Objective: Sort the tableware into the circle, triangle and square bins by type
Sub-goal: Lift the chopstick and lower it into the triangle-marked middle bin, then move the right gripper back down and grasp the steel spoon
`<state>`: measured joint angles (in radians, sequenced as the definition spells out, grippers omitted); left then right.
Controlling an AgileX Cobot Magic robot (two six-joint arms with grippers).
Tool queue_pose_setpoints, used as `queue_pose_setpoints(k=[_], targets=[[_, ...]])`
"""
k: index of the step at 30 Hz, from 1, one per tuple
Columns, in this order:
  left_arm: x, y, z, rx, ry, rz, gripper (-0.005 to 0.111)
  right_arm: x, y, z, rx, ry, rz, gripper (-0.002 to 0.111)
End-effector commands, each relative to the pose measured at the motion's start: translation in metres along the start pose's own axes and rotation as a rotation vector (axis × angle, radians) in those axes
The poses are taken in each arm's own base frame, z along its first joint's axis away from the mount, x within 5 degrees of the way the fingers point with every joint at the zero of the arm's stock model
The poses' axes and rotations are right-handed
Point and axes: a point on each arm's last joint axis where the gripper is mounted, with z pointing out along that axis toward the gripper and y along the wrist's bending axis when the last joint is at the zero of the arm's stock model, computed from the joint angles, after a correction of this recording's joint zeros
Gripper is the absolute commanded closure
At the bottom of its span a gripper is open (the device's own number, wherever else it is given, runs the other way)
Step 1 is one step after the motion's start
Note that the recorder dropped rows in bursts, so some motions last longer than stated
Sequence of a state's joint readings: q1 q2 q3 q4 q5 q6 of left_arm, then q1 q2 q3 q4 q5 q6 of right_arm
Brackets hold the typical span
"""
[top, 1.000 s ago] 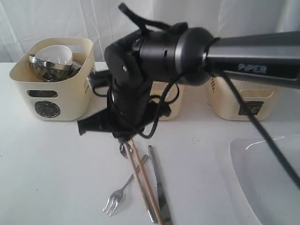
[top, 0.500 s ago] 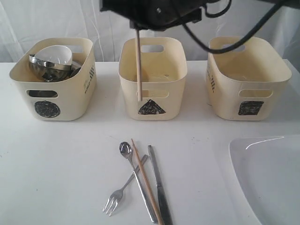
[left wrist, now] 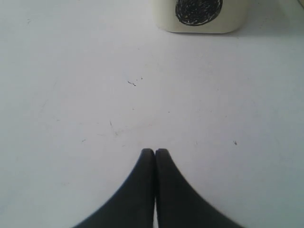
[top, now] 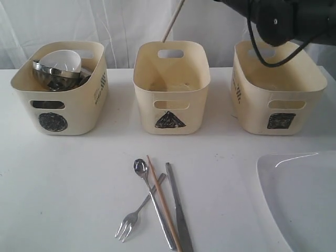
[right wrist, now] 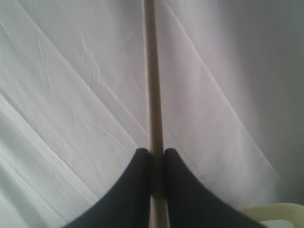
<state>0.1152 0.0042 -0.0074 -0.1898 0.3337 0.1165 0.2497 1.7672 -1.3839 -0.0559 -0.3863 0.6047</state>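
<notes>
My right gripper (right wrist: 155, 152) is shut on one wooden chopstick (right wrist: 151, 71). In the exterior view that chopstick (top: 173, 21) slants down from the top edge, its tip above the back rim of the triangle bin (top: 170, 86); the right arm (top: 286, 21) is at the top right. A second chopstick (top: 164, 207), a spoon (top: 140, 167), a fork (top: 131, 220) and a knife (top: 178, 210) lie on the table. The circle bin (top: 58, 113) holds a steel bowl (top: 52, 77) and a white bowl (top: 60, 59). My left gripper (left wrist: 155, 151) is shut and holds nothing, over bare table near the circle bin (left wrist: 199, 19).
The square bin (top: 275, 89) stands at the right. The large white plate (top: 299, 199) fills the front right corner. White curtains hang behind the bins. The steel mugs cannot be made out.
The right arm rose from the cutlery with one chopstick and swung up and right. The chopstick went from hanging upright before the triangle bin to slanting above its back rim.
</notes>
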Motion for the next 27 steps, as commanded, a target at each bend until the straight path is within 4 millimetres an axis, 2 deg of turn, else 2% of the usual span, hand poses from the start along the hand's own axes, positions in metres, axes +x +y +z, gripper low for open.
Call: queue_pose_setpoints(k=[1, 6, 9, 13, 14, 16, 19, 22, 24, 25, 26, 27], targets=[[0.003, 0.000, 0.001, 0.004, 0.011, -0.002, 0.107, 0.011, -0.014, 0.007, 0.018, -0.012, 0.009, 0.108], [0.003, 0.000, 0.001, 0.003, 0.009, -0.002, 0.107, 0.049, -0.046, 0.023, 0.072, 0.036, -0.169, 0.108], [0.003, 0.000, 0.001, 0.003, 0.009, -0.002, 0.107, 0.063, -0.055, 0.028, 0.073, 0.047, -0.273, 0.107], [0.003, 0.000, 0.001, 0.003, 0.009, -0.002, 0.107, 0.073, -0.061, 0.030, 0.083, 0.074, -0.304, 0.091], [0.003, 0.000, 0.001, 0.003, 0.009, -0.002, 0.107, 0.075, -0.062, 0.031, 0.086, 0.080, -0.304, 0.079], [0.003, 0.000, 0.001, 0.003, 0.009, -0.002, 0.107, 0.074, -0.062, 0.031, 0.085, 0.078, -0.304, 0.066], [0.003, 0.000, 0.001, 0.003, 0.009, -0.002, 0.107, 0.069, -0.058, 0.028, 0.092, 0.094, -0.297, 0.064], [0.003, 0.000, 0.001, 0.003, 0.009, -0.002, 0.107, 0.049, -0.045, 0.016, 0.133, 0.188, -0.273, 0.064], [0.003, 0.000, 0.001, 0.003, 0.009, -0.002, 0.107, 0.033, -0.034, -0.004, 0.203, 0.352, -0.266, 0.064], [0.003, 0.000, 0.001, 0.003, 0.009, -0.002, 0.107, 0.024, -0.027, -0.023, 0.262, 0.495, -0.261, 0.066], [0.003, 0.000, 0.001, 0.003, 0.009, -0.002, 0.107, 0.020, -0.024, -0.033, 0.293, 0.569, -0.260, 0.068], [0.003, 0.000, 0.001, 0.003, 0.009, -0.002, 0.107, 0.014, -0.018, -0.053, 0.329, 0.701, -0.292, 0.074]])
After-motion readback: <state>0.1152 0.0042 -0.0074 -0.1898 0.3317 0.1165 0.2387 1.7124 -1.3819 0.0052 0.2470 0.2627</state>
